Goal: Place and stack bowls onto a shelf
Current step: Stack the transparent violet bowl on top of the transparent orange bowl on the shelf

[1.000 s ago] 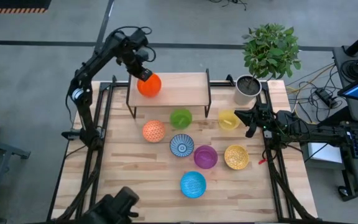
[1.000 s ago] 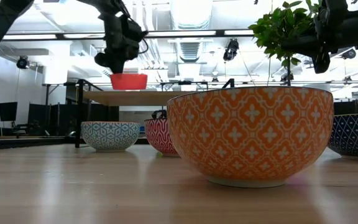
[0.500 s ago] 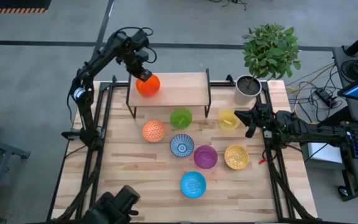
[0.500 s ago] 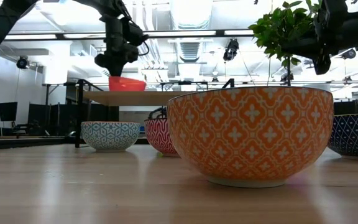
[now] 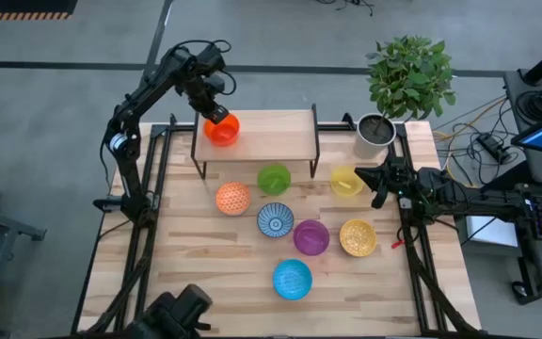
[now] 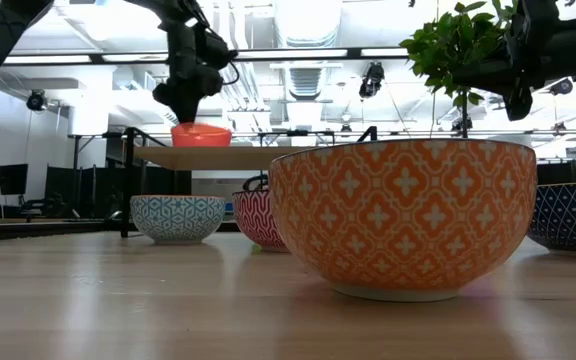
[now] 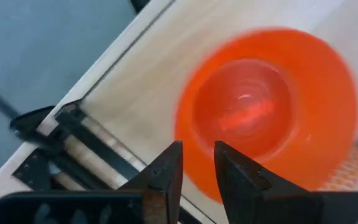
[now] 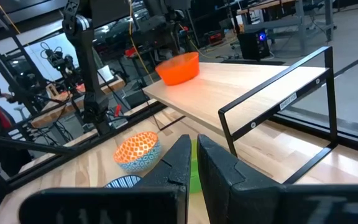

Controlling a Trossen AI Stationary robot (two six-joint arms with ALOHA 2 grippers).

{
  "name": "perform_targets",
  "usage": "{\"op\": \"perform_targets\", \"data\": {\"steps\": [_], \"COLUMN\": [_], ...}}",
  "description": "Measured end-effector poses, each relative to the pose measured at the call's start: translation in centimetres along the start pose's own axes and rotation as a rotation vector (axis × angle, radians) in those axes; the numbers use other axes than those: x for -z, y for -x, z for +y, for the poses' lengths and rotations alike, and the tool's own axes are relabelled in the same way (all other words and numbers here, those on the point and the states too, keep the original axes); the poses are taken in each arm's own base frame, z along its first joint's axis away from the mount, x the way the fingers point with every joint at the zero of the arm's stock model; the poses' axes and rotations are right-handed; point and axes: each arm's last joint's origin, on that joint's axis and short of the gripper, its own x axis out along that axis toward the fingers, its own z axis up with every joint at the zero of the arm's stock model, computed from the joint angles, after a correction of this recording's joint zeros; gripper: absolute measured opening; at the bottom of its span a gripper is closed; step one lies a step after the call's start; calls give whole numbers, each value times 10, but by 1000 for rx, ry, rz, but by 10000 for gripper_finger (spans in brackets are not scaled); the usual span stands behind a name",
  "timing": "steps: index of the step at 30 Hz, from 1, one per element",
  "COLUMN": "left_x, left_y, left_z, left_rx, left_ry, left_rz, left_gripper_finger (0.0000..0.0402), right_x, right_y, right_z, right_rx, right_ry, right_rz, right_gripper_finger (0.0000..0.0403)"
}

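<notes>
Item: red-orange bowl [image 5: 221, 130], sitting on the left end of the shelf [image 5: 271, 132]; the only bowl there. Left gripper [image 5: 216, 115] just above its rim, jaws parted narrowly; the left wrist view shows the fingers [image 7: 166, 171] clear of the bowl, so by appearance released. Right gripper [image 5: 378, 179] waits over the right side of the bench [image 5: 205, 273], near the yellow bowl [image 5: 346, 181], jaws clenched on nothing. Remaining on the bench: green bowl [image 5: 273, 178], orange patterned bowl [image 5: 232, 198], blue-white patterned bowl [image 5: 275, 219], purple bowl [image 5: 310, 236], gold bowl [image 5: 357, 236], light blue bowl [image 5: 292, 279], plus the yellow. Progress, as judged: one of eight placed, seven left, no stacking yet. View notes: the high view alone gives the full count and layout; the low view shows the red-orange bowl resting level on the shelf board, with the light blue bowl's orange patterned outside filling the foreground; the right wrist view shows the shelf's black frame from the side and the bowl at its far end. Potted plant [image 5: 384, 104] stands by the shelf's right end.
</notes>
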Motion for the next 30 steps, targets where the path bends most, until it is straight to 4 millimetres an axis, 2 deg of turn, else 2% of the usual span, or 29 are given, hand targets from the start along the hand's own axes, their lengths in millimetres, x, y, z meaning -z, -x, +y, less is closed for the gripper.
{"op": "perform_targets", "data": {"steps": [4,9,13,16,21,30], "left_x": [1,8,23,42,80,143], "left_y": [7,30,43,46,34,-9], "left_z": [-18,-59,-93,-115,-136,-140], "left_rx": [94,142,171,198,250,381], "left_ry": [-79,-267,-392,-481,-589,-586], "left_rz": [-49,-218,-341,-426,-581,-898], "left_gripper_finger": [69,56,46,43,42,42], "right_x": [0,0,8,16,24,19], "right_y": [0,-1,-5,-12,-23,-39], "right_z": [0,0,-1,1,7,20], "right_rx": [0,1,9,-6,-40,-77], "right_ry": [-20,-43,-83,-92,-87,-88], "right_rz": [0,3,34,47,67,52], "right_gripper_finger": [18,18,18,18,18,18]}}
